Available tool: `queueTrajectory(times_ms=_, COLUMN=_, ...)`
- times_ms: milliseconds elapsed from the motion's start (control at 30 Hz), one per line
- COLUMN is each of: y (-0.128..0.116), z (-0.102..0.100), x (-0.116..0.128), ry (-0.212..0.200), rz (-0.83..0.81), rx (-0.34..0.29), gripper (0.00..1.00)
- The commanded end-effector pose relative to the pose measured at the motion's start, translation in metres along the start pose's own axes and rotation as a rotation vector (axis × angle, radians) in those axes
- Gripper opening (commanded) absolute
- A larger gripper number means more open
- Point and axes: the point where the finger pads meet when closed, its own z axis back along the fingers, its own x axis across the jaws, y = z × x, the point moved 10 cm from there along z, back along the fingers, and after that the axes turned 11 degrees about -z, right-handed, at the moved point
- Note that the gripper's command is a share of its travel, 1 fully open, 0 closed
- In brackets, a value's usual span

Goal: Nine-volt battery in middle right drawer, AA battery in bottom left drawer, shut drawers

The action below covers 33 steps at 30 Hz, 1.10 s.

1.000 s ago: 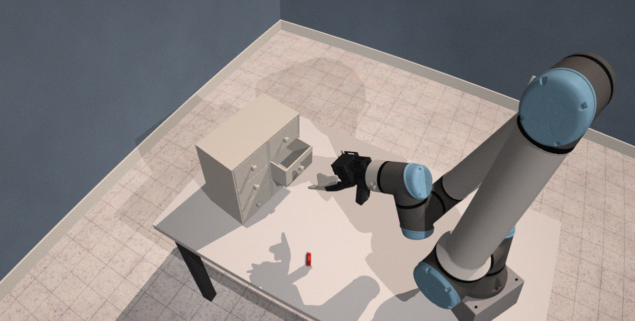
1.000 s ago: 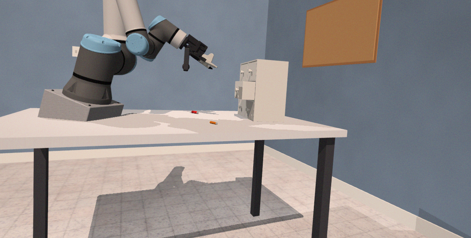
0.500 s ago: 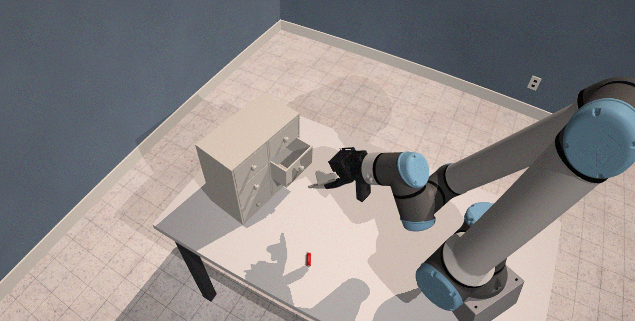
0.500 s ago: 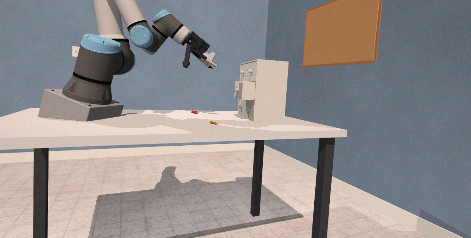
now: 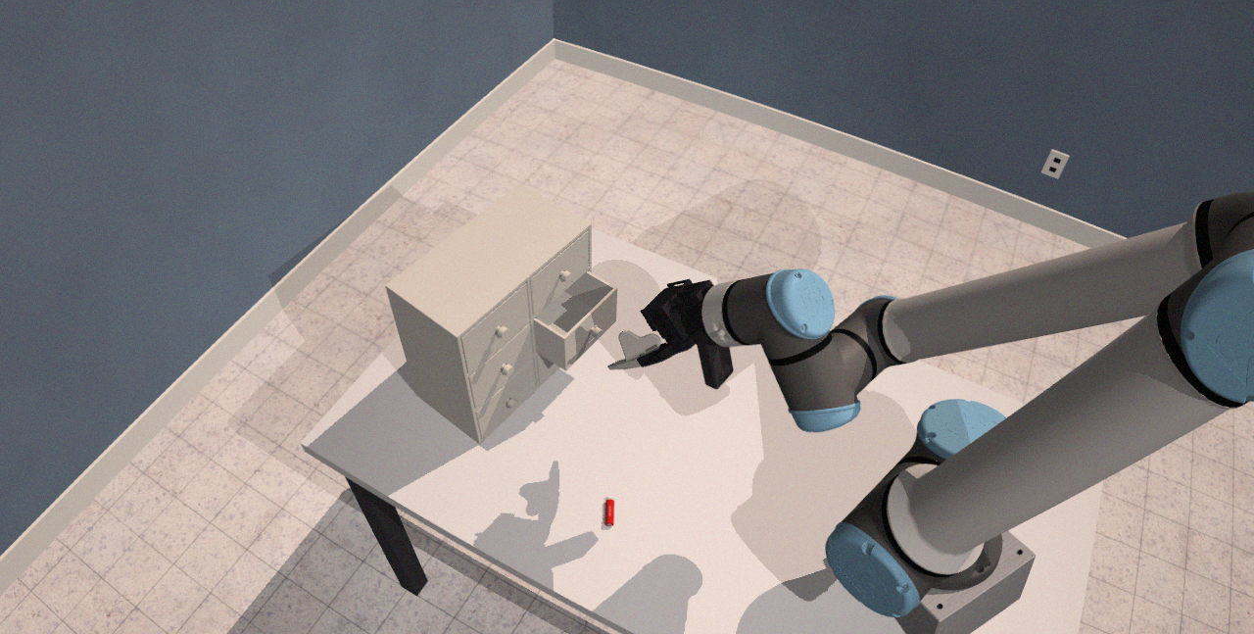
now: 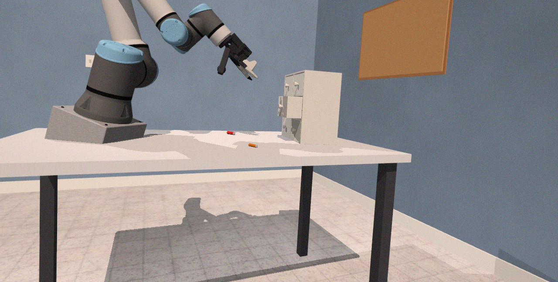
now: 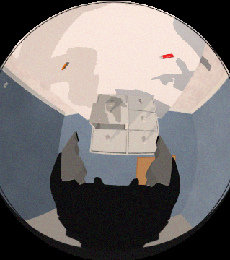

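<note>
The chest at frame centre looks like matt, cream-painted wood with smooth knobs. The table has a smooth matt white top on dark matt legs. The arm at right shows satin grey metal tubes with smooth blue plastic caps.

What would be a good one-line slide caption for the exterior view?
Open, empty gripper hovers before the chest, whose middle-right drawer is pulled out; two small cylinders lie on the table.

1. From high above a corner, we look down on the table and chest.
2. From table height, far off, we see the chest's side.
3. Our wrist view, inverted, faces its drawers.
</note>
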Motion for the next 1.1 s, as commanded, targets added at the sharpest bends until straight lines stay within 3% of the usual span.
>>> queueTrajectory(times_ms=0, y=-0.005, z=0.0, x=0.001, ry=0.006, rz=-0.001, rx=0.038, gripper=1.0)
queueTrajectory(times_ms=1000, y=-0.046, z=0.001, x=0.009, ry=0.072, rz=0.0, rx=0.379, gripper=1.0)
queueTrajectory(times_ms=1067, y=-0.046, z=0.001, x=0.009, ry=0.072, rz=0.0, rx=0.379, gripper=1.0)
